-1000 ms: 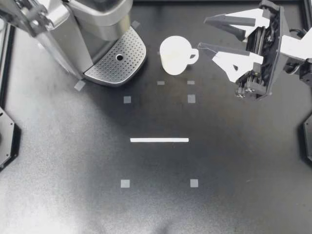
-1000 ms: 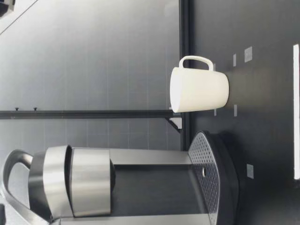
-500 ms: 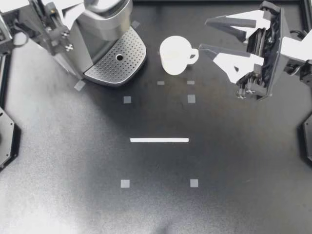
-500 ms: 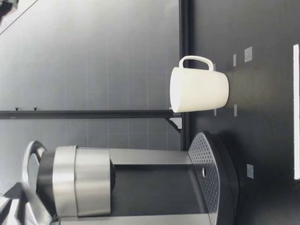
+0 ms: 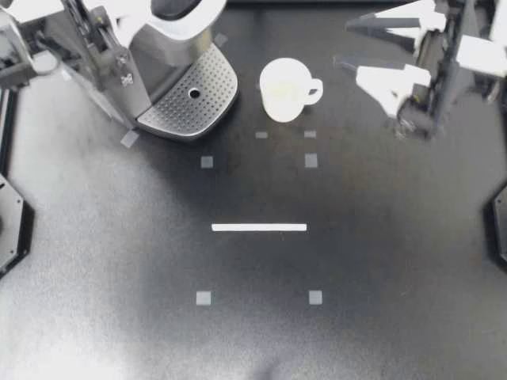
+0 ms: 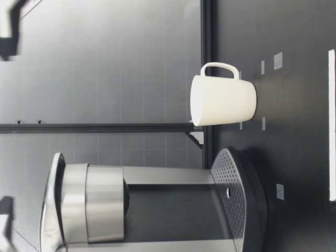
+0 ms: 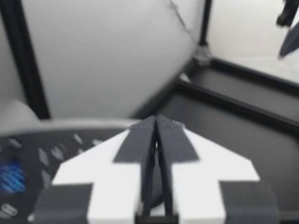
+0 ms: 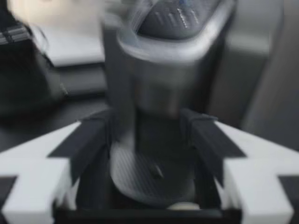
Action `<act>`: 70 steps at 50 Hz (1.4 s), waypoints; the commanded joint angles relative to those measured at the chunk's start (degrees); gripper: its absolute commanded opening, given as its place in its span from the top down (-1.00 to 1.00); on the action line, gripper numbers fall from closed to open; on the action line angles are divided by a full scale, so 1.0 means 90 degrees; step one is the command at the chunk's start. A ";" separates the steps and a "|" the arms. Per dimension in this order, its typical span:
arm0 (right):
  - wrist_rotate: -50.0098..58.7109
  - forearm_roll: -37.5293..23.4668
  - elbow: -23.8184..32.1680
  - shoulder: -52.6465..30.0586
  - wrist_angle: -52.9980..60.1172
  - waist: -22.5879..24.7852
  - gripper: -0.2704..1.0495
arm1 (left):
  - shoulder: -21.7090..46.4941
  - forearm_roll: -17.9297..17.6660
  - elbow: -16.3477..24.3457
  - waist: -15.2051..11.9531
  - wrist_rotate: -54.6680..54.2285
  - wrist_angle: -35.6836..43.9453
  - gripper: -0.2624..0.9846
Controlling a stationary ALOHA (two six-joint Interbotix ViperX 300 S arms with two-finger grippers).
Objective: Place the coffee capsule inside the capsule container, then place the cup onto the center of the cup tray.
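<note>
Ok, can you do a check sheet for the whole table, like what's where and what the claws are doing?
surface: black matte table, bare in front.
job's things: white ceramic mug upright on the table beside the silver coffee machine, not on its perforated metal cup tray; capsule not seen.
clutter: small grey tape squares and a white tape strip.
grippers: left gripper shut, over the machine's top; right gripper open, apart from the mug, on its handle side.
cables: nothing clearly seen.
surroundings: pale wall panels with a dark bar behind the table.
</note>
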State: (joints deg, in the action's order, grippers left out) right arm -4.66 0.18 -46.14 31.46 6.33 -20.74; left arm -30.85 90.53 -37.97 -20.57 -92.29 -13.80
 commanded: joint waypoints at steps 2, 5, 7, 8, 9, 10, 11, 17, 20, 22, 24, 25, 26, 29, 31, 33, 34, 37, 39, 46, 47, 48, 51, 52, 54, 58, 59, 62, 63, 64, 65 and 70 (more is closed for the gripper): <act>-0.0088 -0.0107 0.0449 -0.0029 -0.0957 -0.0244 -0.30 | -0.0205 0.0020 0.0303 0.0020 0.0400 -0.0459 0.41; -0.0156 -0.0176 0.0566 -0.0059 -0.1377 -0.0332 -0.30 | -0.0254 0.0000 0.0400 0.0059 0.0801 -0.0918 0.41; -0.0234 -0.0205 0.0654 -0.0088 -0.1709 -0.0381 -0.30 | -0.0273 -0.0029 0.0449 0.0098 0.1055 -0.1221 0.41; -0.0283 -0.0225 0.0713 -0.0117 -0.1914 -0.0420 -0.30 | -0.0273 -0.0088 0.0469 0.0156 0.1260 -0.1445 0.41; -0.0322 -0.0225 0.0752 -0.0146 -0.2051 -0.0439 -0.30 | -0.0283 -0.0156 0.0488 0.0186 0.1387 -0.1602 0.41; -0.0371 -0.0234 0.0791 -0.0176 -0.2207 -0.0459 -0.30 | -0.0283 -0.0244 0.0518 0.0225 0.1543 -0.1758 0.41; -0.0430 -0.0234 0.0830 -0.0215 -0.2334 -0.0488 -0.30 | -0.0293 -0.0352 0.0537 0.0254 0.1709 -0.1895 0.41; -0.0840 -0.0283 0.1201 -0.0684 -0.3232 -0.0742 -0.30 | -0.0293 -0.1611 0.0771 0.0576 0.3262 -0.2842 0.41; -0.1143 -0.0283 0.1465 -0.1006 -0.3691 -0.0840 -0.30 | -0.0273 -0.2480 0.1006 0.0771 0.4287 -0.3496 0.41; -0.1338 -0.0264 0.1631 -0.1201 -0.3945 -0.0879 -0.30 | -0.0273 -0.3096 0.1201 0.0889 0.4990 -0.3975 0.41; -0.1611 -0.0215 0.1846 -0.1455 -0.4307 -0.0937 -0.30 | -0.0273 -0.3594 0.1367 0.0937 0.5479 -0.4297 0.41; -0.1719 -0.0176 0.1924 -0.1553 -0.4443 -0.0957 -0.30 | -0.0273 -0.3857 0.1465 0.0947 0.5703 -0.4424 0.41; -0.1895 -0.0107 0.2041 -0.1689 -0.4658 -0.1006 -0.30 | -0.0273 -0.4229 0.1582 0.0957 0.6006 -0.4600 0.41; -0.2344 0.0166 0.2256 -0.1992 -0.5059 -0.1172 -0.30 | -0.0303 -0.4990 0.1797 0.0957 0.6582 -0.4785 0.41; -0.2656 0.0391 0.2324 -0.2139 -0.5205 -0.1279 -0.30 | -0.0332 -0.5322 0.1885 0.0957 0.6836 -0.4775 0.41; -0.3086 0.0801 0.2383 -0.2314 -0.5313 -0.1445 -0.30 | -0.0361 -0.5693 0.1953 0.0957 0.7080 -0.4756 0.41; -0.3271 0.1006 0.2393 -0.2383 -0.5342 -0.1504 -0.30 | -0.0381 -0.5801 0.1973 0.0957 0.7158 -0.4746 0.41; -0.3975 0.1748 0.2393 -0.2617 -0.5459 -0.1729 -0.30 | -0.0420 -0.6104 0.1982 0.0957 0.7344 -0.4717 0.41; -0.4492 0.2324 0.2373 -0.2783 -0.5498 -0.1895 -0.30 | -0.0459 -0.6221 0.1973 0.0957 0.7402 -0.4697 0.41; -0.5762 0.3418 0.2334 -0.3242 -0.5449 -0.2090 -0.30 | -0.0586 -0.6240 0.1865 0.0957 0.7412 -0.4600 0.41; -0.5830 0.3447 0.2324 -0.3291 -0.5420 -0.2090 -0.30 | -0.0605 -0.6240 0.1855 0.0957 0.7412 -0.4590 0.41; -0.5879 0.3457 0.2324 -0.3340 -0.5400 -0.2090 -0.30 | -0.0615 -0.6240 0.1846 0.0957 0.7412 -0.4580 0.41; -0.5947 0.3457 0.2324 -0.3516 -0.5303 -0.2090 -0.31 | -0.0674 -0.6240 0.1816 0.0957 0.7412 -0.4580 0.41; -0.5947 0.3457 0.2324 -0.3555 -0.5273 -0.2090 -0.31 | -0.0693 -0.6240 0.1807 0.0957 0.7412 -0.4580 0.41; -0.5957 0.3447 0.2324 -0.3652 -0.5225 -0.2090 -0.31 | -0.0723 -0.6240 0.1787 0.0957 0.7402 -0.4580 0.41; -0.5986 0.3447 0.2324 -0.3760 -0.5166 -0.2090 -0.31 | -0.0762 -0.6240 0.1748 0.0957 0.7393 -0.4580 0.41; -0.5986 0.3457 0.2334 -0.3789 -0.5146 -0.2090 -0.31 | -0.0771 -0.6240 0.1748 0.0957 0.7393 -0.4580 0.41; -0.5986 0.3447 0.2324 -0.3857 -0.5098 -0.2090 -0.32 | -0.0771 -0.6240 0.1729 0.0957 0.7393 -0.4551 0.41; -0.5986 0.3447 0.2324 -0.3877 -0.5088 -0.2090 -0.32 | -0.0762 -0.6240 0.1729 0.0957 0.7383 -0.4531 0.41; -0.5986 0.3447 0.2324 -0.3906 -0.5068 -0.2090 -0.32 | -0.0762 -0.6240 0.1719 0.0957 0.7383 -0.4521 0.41; -0.5986 0.3447 0.2324 -0.3926 -0.5059 -0.2090 -0.32 | -0.0762 -0.6240 0.1719 0.0957 0.7383 -0.4512 0.41; -0.5977 0.3447 0.2324 -0.4014 -0.5000 -0.2090 -0.32 | -0.0771 -0.6240 0.1709 0.0957 0.7383 -0.4463 0.41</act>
State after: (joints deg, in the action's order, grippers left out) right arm -58.45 30.94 -26.10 -5.10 -39.29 -39.20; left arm -37.44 34.19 -23.20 -12.04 -25.75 -54.67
